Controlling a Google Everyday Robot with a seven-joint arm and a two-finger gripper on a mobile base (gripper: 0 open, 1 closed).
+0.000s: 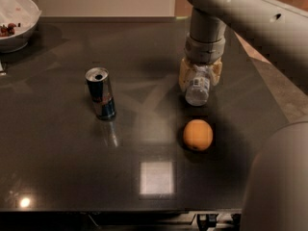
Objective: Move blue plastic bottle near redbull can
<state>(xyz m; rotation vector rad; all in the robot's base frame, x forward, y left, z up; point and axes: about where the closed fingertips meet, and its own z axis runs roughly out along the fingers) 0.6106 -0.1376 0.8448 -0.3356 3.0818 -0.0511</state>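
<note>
Camera view: the end effector [200,79] is being held low over the bench [57,167], toward the far right of the dark top. It is being carried by the grey arm [240,13], which is reaching in from the upper right.

The two cream fingers [183,74] are being closed around but not yet pressed against the blue plastic bottle [197,91]. The bottle is between them, right at the end effector. It is being shown nearly end-on, with one end pointing down and toward the camera. Whether it is being rested on the bench or held just clear of it cannot be told.

The redbull can [100,94] is being left upright, well to picture-left of the end effector and slightly nearer the camera. Its open top is showing. Can and bottle are being kept well apart.

The orange fruit [198,134] is lying just on the camera side of the end effector, near the bottle end but not touching it.

The white bowl [17,23] is sitting far to picture-left and further back than the end effector, at the bench corner, with dark bits inside.

A bright square reflection [156,177] is being seen on the bench, on the camera side and a little picture-left of the end effector.
</note>
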